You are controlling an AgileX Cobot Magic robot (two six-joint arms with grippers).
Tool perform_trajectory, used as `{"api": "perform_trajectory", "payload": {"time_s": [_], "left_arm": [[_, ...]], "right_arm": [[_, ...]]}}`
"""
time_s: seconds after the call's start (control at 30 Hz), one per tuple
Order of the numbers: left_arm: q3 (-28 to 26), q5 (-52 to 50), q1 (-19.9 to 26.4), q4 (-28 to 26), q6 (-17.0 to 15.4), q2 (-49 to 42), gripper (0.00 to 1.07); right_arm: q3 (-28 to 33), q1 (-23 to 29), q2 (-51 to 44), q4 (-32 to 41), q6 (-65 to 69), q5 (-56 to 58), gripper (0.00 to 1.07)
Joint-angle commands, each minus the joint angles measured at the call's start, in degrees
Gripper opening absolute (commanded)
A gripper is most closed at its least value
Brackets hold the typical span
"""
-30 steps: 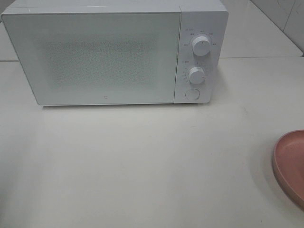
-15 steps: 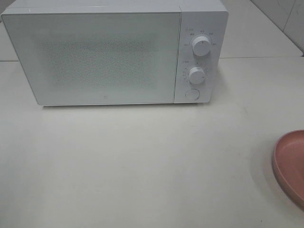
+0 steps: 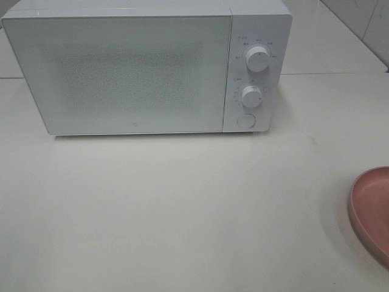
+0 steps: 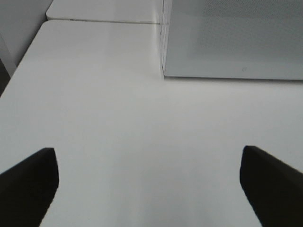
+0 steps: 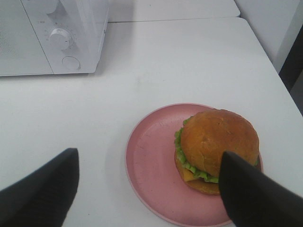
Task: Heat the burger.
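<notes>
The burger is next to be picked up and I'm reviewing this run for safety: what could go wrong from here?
The burger sits off-centre on the pink plate, toward one rim; a grip on the soft bun may squash it or shed its layers. The microwave door is shut, so it has to be opened before the burger can go in. In the exterior high view only the plate's edge shows, so the pickup may depend on the right wrist view.
</notes>
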Motion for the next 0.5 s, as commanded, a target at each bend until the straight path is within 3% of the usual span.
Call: {"api": "perform_trajectory", "payload": {"time_s": [0.03,0.5], "left_arm": [[0.2,-0.2,-0.1,-0.2,-0.2,-2.1,0.98],[0.2,-0.2,-0.1,-0.3,-0.2,-2.2,0.98]], "right_arm": [[0.2,-0.3,-1.4,-0.1,-0.6,-0.8,0.76],[0.2,-0.3,-1.1,-0.1,-0.6,-0.8,0.76]]}}
